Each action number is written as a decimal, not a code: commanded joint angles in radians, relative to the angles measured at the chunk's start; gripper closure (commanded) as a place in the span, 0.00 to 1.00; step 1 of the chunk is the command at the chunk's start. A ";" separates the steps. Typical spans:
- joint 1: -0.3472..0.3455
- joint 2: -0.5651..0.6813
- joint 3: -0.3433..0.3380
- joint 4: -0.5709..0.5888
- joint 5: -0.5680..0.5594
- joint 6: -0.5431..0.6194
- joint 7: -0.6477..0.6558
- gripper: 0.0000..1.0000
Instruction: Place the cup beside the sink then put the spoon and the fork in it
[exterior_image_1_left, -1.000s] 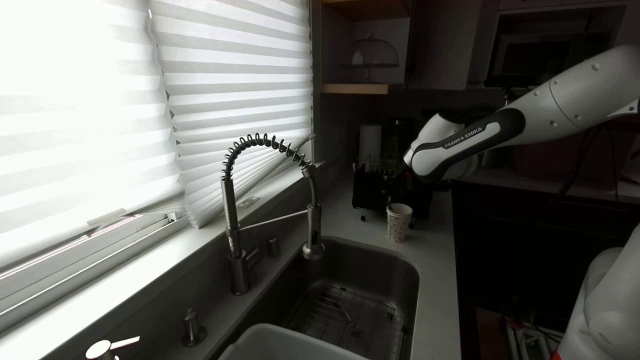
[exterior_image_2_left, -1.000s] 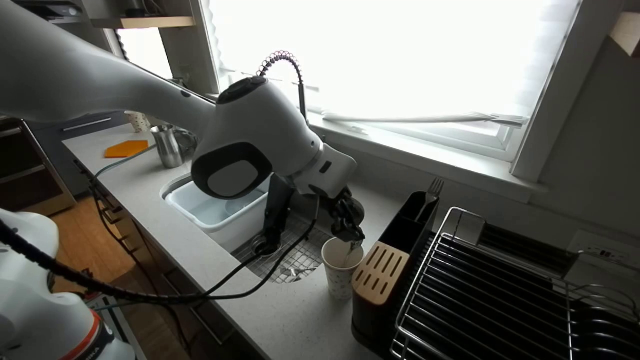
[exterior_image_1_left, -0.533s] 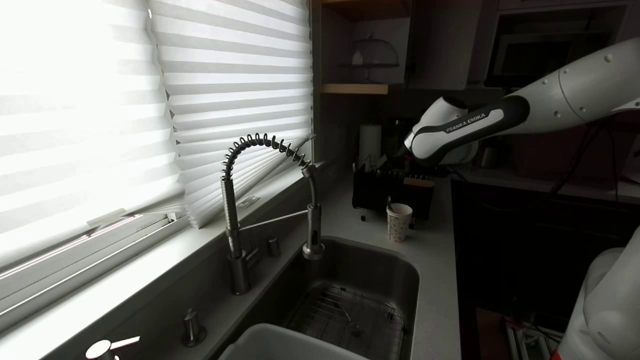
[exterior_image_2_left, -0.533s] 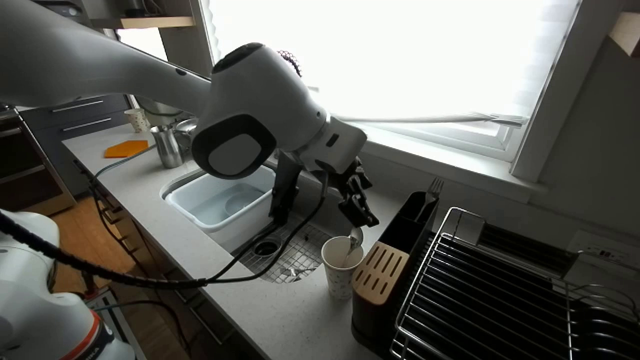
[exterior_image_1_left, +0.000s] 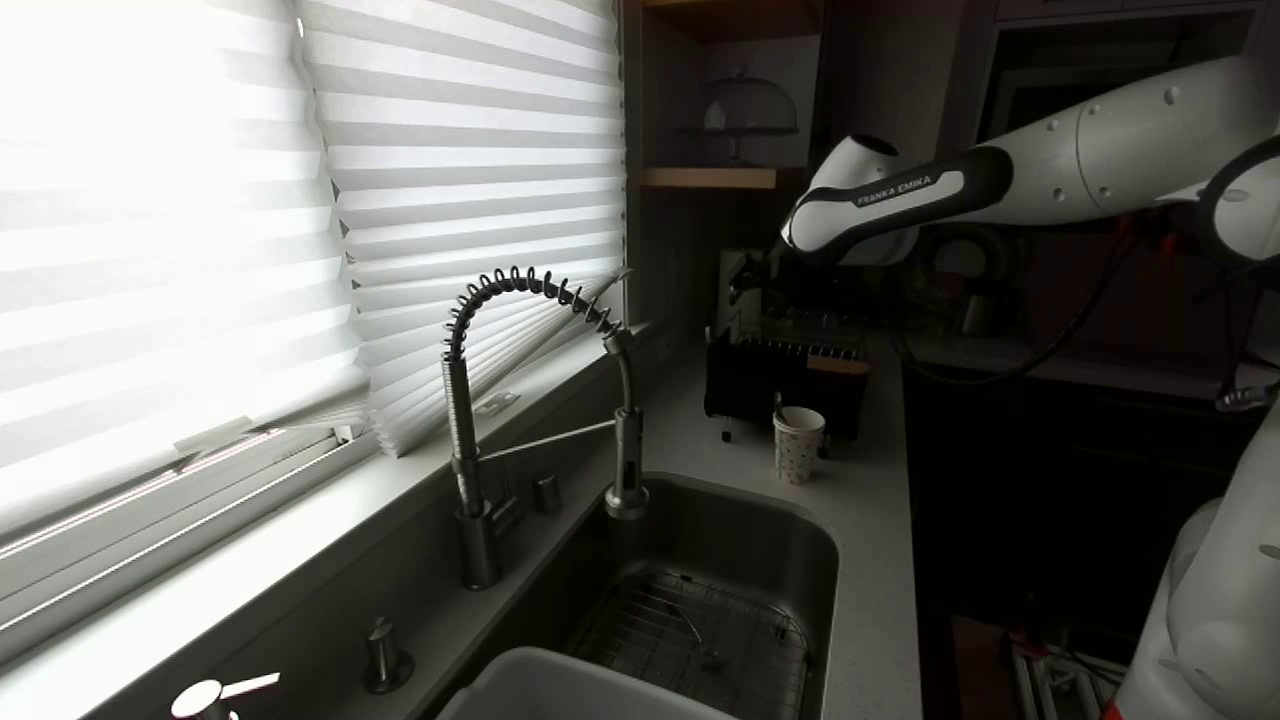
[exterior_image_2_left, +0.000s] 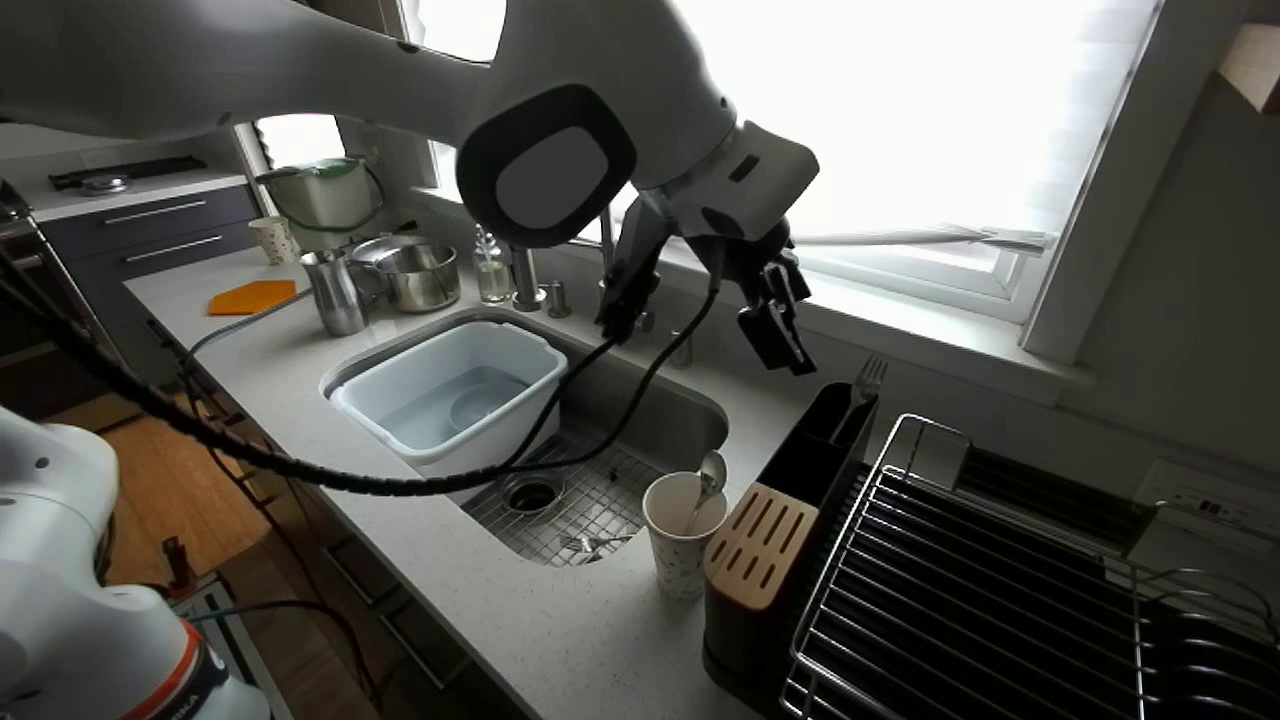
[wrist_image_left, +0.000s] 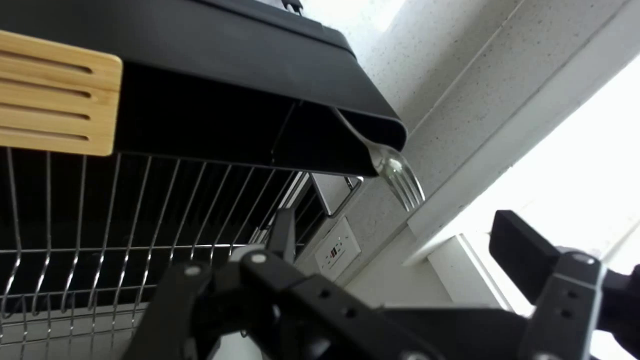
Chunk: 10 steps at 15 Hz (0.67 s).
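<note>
Cup (exterior_image_2_left: 676, 560), 1 spoon (exterior_image_2_left: 713, 475) inside, stands on the surface (exterior_image_2_left: 600, 650) below the hand (wrist_image_left: 400, 242), fingers (wrist_image_left: 522, 255) spread wide around nothing; 1 fork (wrist_image_left: 390, 162) tilts in a holder (wrist_image_left: 250, 60), also below.

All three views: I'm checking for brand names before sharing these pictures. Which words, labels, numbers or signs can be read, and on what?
"FRANKA EMIKA": on the robot arm, in an exterior view.
"IKA": on the dark band of the robot's base, in an exterior view; the rest cannot be read.
Wall outlet, wrist view: marks too small to read.
Cup with the spoon: small printed pattern, no readable words.
</note>
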 joint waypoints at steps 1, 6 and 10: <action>0.017 0.153 -0.006 0.163 -0.026 -0.041 0.045 0.00; 0.040 0.297 -0.011 0.284 -0.005 -0.053 -0.022 0.00; 0.048 0.377 -0.014 0.357 -0.014 -0.070 -0.055 0.00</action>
